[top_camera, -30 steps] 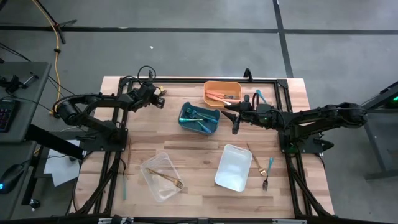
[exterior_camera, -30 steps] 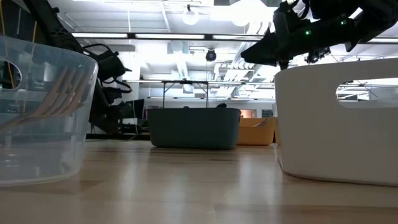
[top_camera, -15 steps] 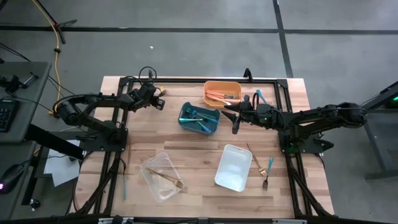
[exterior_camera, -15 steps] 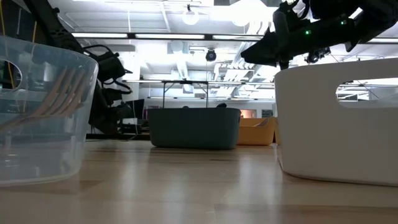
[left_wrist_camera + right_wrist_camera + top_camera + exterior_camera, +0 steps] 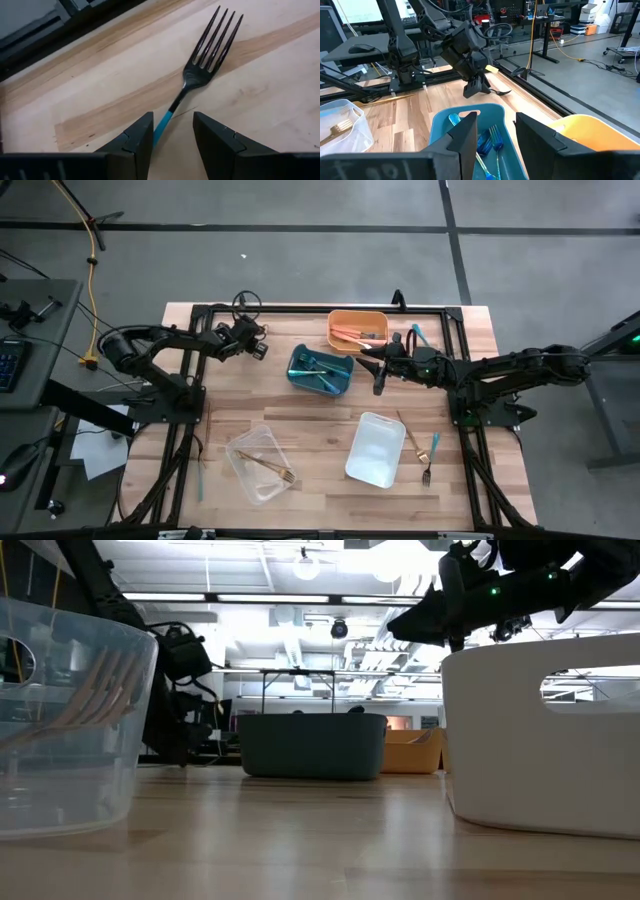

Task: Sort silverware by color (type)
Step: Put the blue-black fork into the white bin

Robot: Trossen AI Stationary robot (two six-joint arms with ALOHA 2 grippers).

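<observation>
One thin fork, with dark tines and a teal handle, lies flat on the smooth wooden table near its far left corner; the left gripper straddles the handle, fingers parted and not gripping. Closing on so flat a handle, the fingers might slip off or scrape the wood. Just right of the blue bin, the right gripper hangs parted, holding nothing.

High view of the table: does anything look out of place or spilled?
Yes. Some silverware lies loose on the wood rather than in a bin: two pieces beside the white bin, which looks empty, one teal piece near the table's left edge, and another teal piece by the orange bin.
</observation>
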